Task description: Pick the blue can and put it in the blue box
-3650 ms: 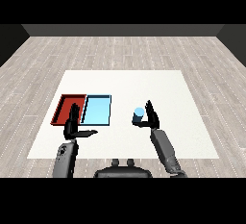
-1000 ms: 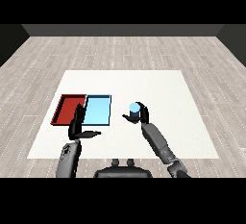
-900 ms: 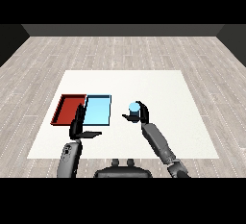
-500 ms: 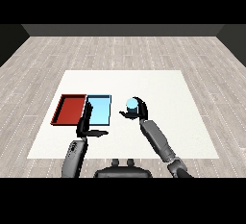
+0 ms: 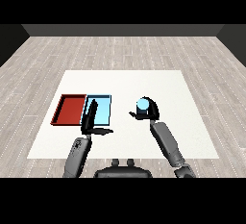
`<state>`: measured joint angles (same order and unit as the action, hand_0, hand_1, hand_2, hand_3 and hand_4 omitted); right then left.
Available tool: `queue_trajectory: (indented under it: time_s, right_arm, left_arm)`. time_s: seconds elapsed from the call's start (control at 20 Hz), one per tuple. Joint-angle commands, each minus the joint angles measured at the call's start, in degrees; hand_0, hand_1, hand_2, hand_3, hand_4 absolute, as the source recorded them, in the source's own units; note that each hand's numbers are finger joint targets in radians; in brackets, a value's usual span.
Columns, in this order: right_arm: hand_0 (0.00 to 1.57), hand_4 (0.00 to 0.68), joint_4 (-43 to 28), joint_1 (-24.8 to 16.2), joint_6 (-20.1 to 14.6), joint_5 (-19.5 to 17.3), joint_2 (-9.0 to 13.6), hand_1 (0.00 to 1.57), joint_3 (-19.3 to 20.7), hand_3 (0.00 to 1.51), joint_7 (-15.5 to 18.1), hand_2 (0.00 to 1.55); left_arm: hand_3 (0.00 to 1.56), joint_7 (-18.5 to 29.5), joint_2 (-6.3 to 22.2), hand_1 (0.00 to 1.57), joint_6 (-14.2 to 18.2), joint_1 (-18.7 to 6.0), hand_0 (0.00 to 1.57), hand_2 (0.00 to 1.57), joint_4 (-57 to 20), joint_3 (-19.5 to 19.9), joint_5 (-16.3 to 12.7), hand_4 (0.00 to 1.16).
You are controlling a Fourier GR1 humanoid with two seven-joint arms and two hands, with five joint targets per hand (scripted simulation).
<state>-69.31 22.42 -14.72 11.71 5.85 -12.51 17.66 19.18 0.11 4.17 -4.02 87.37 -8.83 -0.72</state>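
Note:
My right hand (image 5: 149,113) is curled round the blue can (image 5: 142,105), holding it upright above the white table, a short way right of the light blue tray (image 5: 102,106). The red tray (image 5: 70,109) lies directly left of the blue one. In front of the blue tray's near edge my left hand (image 5: 91,118) stands with fingers straight and pointing up, thumb out to the right, holding nothing and hiding part of that tray.
Both trays rest on the left part of the white table (image 5: 182,93), which spreads wide to the right and behind. Grey plank floor (image 5: 120,50) surrounds the table.
My right hand has carried the blue can up and slightly rightward, farther from the blue tray. My left hand has shifted right, from the red tray's front to the blue tray's front.

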Motion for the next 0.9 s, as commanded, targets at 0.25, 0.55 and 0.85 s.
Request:
queue_trajectory:
  time_s: [0.25,0.55,0.85]
  right_arm:
    - [1.47,0.560,-3.55,-0.40,0.22,-4.38,-3.23,1.47,0.20,1.38,-2.94,1.47]
    - [1.43,0.568,-10.20,0.61,0.39,-7.29,-3.53,1.43,1.00,1.39,-7.93,1.47]
    - [1.46,0.551,-0.90,3.63,1.59,-5.16,-5.79,1.46,1.03,1.38,-1.43,1.47]
  left_arm:
    - [0.00,-3.75,-0.11,0.00,8.15,-8.41,0.00,0.00,-4.20,-8.47,-5.59,0.00]
    - [0.00,-3.91,-0.11,0.00,4.21,-8.89,0.00,0.00,-4.82,-6.72,-6.11,0.00]
    - [0.00,-3.00,-0.11,0.00,5.07,-7.67,0.00,0.00,-6.22,-10.44,-6.31,0.00]
